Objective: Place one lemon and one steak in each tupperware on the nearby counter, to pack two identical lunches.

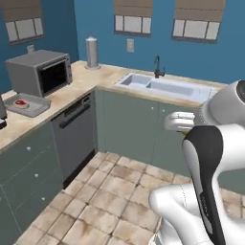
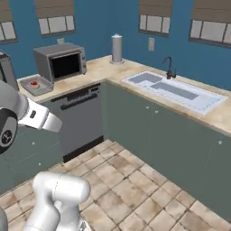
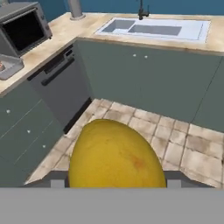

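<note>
A yellow lemon (image 3: 116, 155) looms large at the bottom of the hand view, hanging over the tiled floor. My gripper (image 3: 116, 183) is shut on the lemon, which hides most of its fingers. One grey tupperware (image 1: 33, 109) (image 2: 41, 87) (image 3: 11, 66) sits on the beige counter (image 1: 72, 91) (image 2: 101, 67) (image 3: 57, 39), in front of the toaster oven. A red steak (image 1: 20, 102) (image 2: 34, 83) lies inside this tupperware. The tray is well ahead and to the left of the held lemon.
A grey toaster oven (image 1: 40, 72) (image 2: 61, 61) stands behind the tray. Further along the counter are a grey canister (image 1: 92, 52) and a sink with a tap (image 1: 162, 86) (image 2: 176, 90). A dark dishwasher front (image 1: 74, 134) sits under the counter, with tiled floor (image 1: 110, 196) in front of it.
</note>
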You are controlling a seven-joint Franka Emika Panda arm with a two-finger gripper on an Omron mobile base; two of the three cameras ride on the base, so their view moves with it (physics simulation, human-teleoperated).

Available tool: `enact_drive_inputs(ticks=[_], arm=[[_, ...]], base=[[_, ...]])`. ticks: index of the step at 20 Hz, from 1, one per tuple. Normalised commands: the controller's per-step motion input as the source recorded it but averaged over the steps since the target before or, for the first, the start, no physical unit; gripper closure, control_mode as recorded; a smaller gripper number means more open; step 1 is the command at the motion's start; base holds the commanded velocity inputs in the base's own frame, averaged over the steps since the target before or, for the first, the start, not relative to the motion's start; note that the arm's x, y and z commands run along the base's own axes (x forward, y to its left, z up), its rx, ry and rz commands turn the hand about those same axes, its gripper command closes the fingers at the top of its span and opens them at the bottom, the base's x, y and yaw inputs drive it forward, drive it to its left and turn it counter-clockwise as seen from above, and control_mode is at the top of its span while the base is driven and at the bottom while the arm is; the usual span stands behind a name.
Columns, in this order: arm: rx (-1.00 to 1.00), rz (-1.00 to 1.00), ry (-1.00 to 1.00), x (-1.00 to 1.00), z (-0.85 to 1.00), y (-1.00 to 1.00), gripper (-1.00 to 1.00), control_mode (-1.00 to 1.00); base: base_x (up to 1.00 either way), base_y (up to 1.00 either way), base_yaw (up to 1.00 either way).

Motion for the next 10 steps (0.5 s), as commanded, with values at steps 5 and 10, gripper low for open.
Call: enact_drive_inputs(ticks=[5,10], arm=[[0.00,0.00,0.00,0.00,0.00,0.00,1.00,1.00],[0.00,0.00,0.00,0.00,0.00,0.00,1.00,1.00]], base=[[1.00,-0.15,0.56],[1.00,-0.07,0.55]])
